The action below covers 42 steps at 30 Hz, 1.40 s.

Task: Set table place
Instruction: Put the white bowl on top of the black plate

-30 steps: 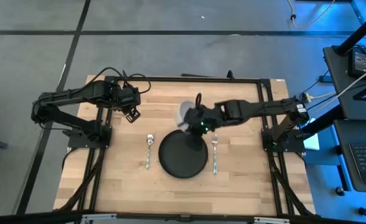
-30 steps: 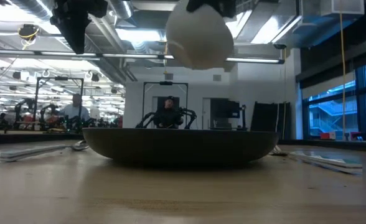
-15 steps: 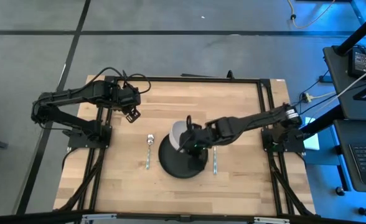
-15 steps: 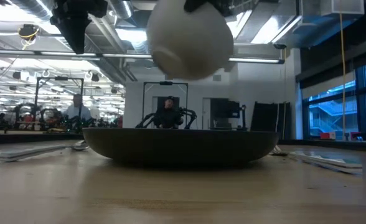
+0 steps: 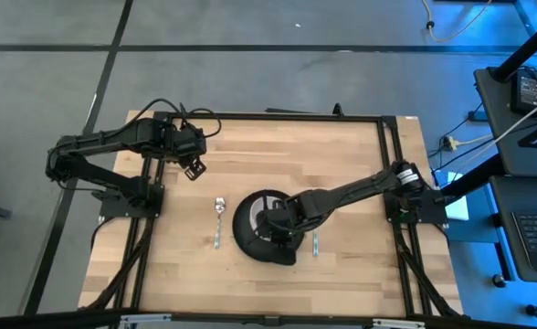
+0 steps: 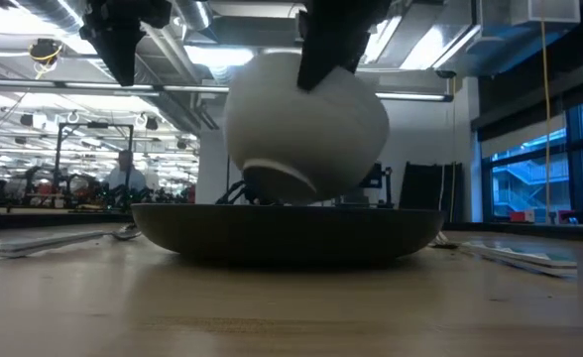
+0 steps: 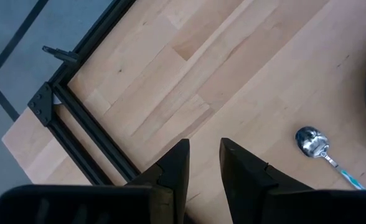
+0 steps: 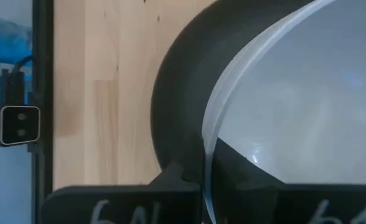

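Note:
A white bowl (image 6: pixel 306 124) hangs tilted over the black plate (image 5: pixel 250 239) at the table's middle. Its foot dips behind the plate's rim (image 6: pixel 287 230) in the low view. My right gripper (image 5: pixel 276 219) is shut on the bowl and hides most of it from above. A spoon (image 5: pixel 218 219) lies left of the plate. A fork (image 5: pixel 315 241) lies right of it, partly under my right arm. My left gripper (image 5: pixel 194 169) hovers over the far left of the table (image 5: pixel 351 274), with its fingers a little apart and nothing between them. My right gripper holds the bowl by its rim (image 8: pixel 206 146), one finger inside the bowl and one outside. It comes from above, slanting in from the table's right. The bowl hangs tilted below the fingers. I cannot tell whether its foot (image 6: pixel 272 183) touches the plate.
The spoon (image 7: pixel 323 152) shows beyond my left fingers. Bare wood lies near and far of the plate. The black frame (image 5: pixel 268 117) runs along the table's edges. The arm bases stand at the left and right sides. A room with a person lies beyond.
My right gripper has carried the bowl from the plate's far side toward the near edge and down. The bowl was high above the plate's far rim; now it sits low over the plate's middle, still tilted. The left arm has kept still.

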Tool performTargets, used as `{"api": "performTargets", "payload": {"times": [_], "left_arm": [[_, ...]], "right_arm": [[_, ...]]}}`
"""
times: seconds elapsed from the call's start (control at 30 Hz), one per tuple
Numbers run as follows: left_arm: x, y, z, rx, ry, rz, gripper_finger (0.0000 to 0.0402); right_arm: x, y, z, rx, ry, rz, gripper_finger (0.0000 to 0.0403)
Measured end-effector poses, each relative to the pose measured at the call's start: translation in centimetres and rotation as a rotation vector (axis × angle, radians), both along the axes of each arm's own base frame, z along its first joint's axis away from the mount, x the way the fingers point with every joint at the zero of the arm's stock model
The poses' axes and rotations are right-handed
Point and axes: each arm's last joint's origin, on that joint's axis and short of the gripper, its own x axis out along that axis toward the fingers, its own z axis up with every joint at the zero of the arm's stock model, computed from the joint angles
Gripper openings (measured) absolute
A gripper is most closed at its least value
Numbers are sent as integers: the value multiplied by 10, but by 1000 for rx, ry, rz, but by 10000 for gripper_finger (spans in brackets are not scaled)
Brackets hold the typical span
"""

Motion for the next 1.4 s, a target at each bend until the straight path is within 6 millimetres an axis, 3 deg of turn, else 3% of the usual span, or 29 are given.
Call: {"api": "performTargets", "payload": {"times": [0.43, 0.9, 1.4], "left_arm": [[0, 0, 0, -3, -9, 21, 82], [0, 0, 0, -3, -9, 20, 82], [0, 0, 0, -3, -9, 19, 82]], "right_arm": [[9, 2, -32, -35, 84, -4, 6], [10, 2, -33, -27, 79, -11, 34], [13, 3, -32, 8, 58, -82, 24]]}}
